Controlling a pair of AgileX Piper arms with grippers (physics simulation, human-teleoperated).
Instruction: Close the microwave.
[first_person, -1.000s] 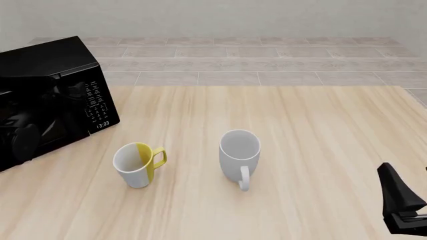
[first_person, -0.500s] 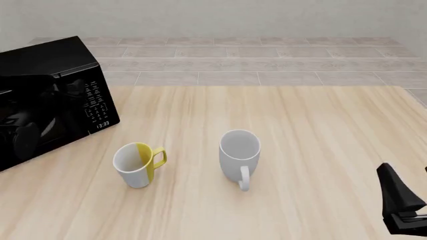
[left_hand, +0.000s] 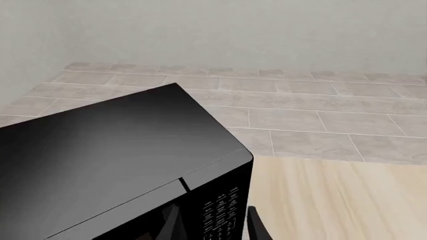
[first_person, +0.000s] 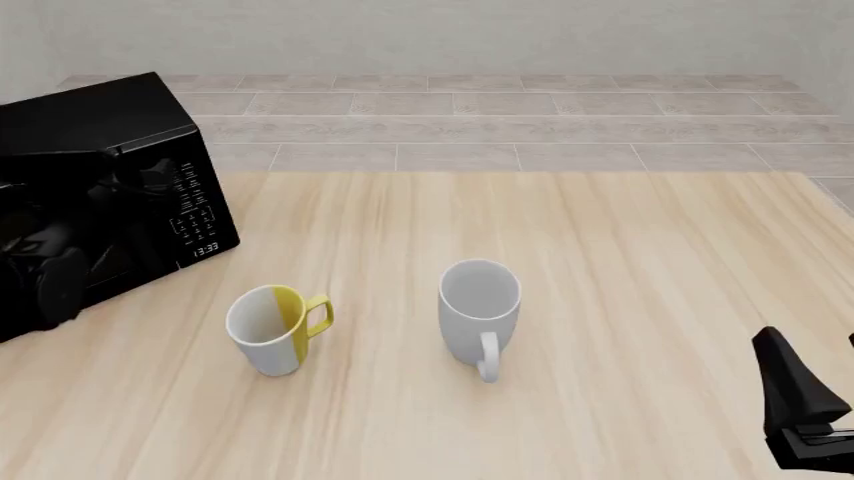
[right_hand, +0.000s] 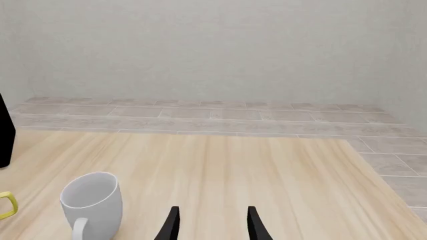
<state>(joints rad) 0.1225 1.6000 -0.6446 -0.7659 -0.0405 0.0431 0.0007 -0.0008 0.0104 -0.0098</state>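
Microwave (first_person: 100, 190) at frame's upper left, right fingers (right_hand: 212, 225) parted and empty, left fingers' state untellable.

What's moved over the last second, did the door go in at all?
The microwave door face looks a touch closer to flush, and the dark reflections in it have shifted. The yellow-and-white mug, the white mug and the right gripper have not moved.

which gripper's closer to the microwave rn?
Left. Its wrist view looks down on the microwave from right beside it, one fingertip showing near the keypad. The right gripper sits open to the right of the white mug, nearer the camera.
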